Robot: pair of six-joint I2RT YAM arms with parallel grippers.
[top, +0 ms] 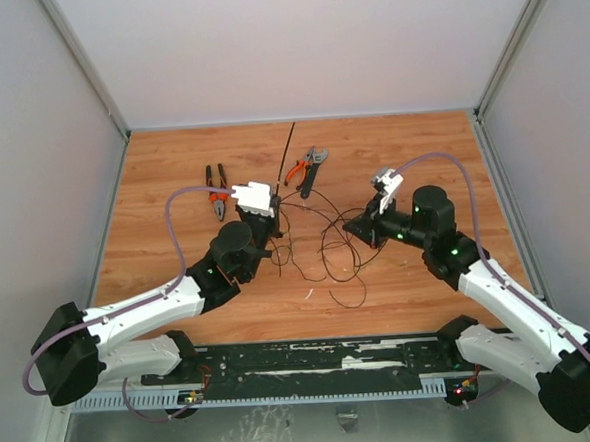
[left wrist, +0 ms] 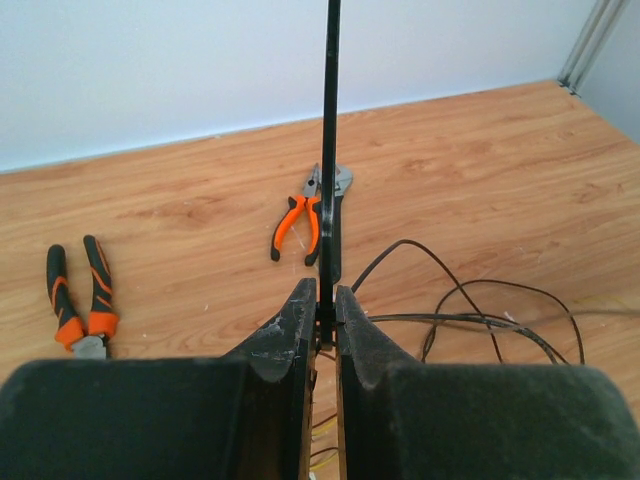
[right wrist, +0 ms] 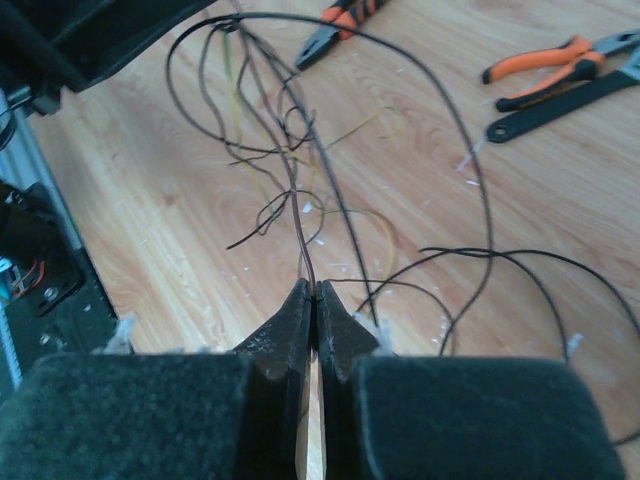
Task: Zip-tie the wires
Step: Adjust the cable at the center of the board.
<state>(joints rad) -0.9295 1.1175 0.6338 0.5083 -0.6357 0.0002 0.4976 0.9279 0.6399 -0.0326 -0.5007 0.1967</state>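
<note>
Left gripper tight on zip tie — right gripper on wires

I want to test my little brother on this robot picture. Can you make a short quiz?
1. True or false: the left tool pinches the thin, straight black plastic zip tie.
2. What does the right tool grip? A) nothing B) the thin, looping black wires C) the zip tie
3. How many orange-handled metal pliers lie on the wooden table?
Key: 1 true; 2 B; 3 two.
</note>
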